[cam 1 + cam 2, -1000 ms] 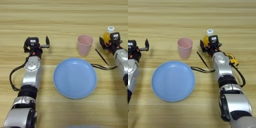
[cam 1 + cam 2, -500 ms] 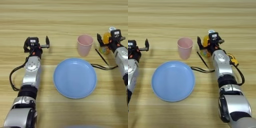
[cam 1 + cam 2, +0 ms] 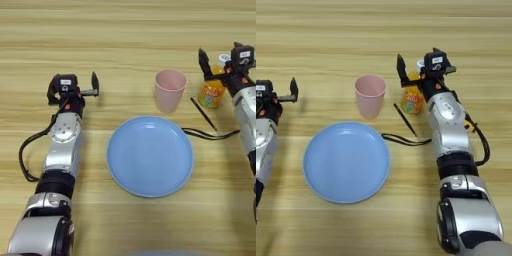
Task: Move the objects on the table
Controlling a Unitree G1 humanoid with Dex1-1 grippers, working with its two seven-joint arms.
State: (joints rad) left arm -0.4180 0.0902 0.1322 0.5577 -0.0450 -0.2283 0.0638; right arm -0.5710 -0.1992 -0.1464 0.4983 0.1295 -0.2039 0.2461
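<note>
The orange-juice bottle [image 3: 412,100] stands on the wooden table [image 3: 125,30] between the spread fingers of the right gripper [image 3: 418,67], which straddles its white cap with 1 finger [image 3: 400,66] raised on the bottle's left, released rather than clamped. Left of this gripper sits a pink cup [image 3: 370,95], nearer the robot a blue plate [image 3: 346,162], and a black strap [image 3: 406,131] trails below the bottle. The left gripper [image 3: 75,86] rests well apart at the far left, fingers spread, holding nothing.

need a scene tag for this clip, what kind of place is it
Probably a lab tabletop set up for robot handling practice: a bare wooden table with things like a pink cup, a blue plate and a small juice bottle.
</note>
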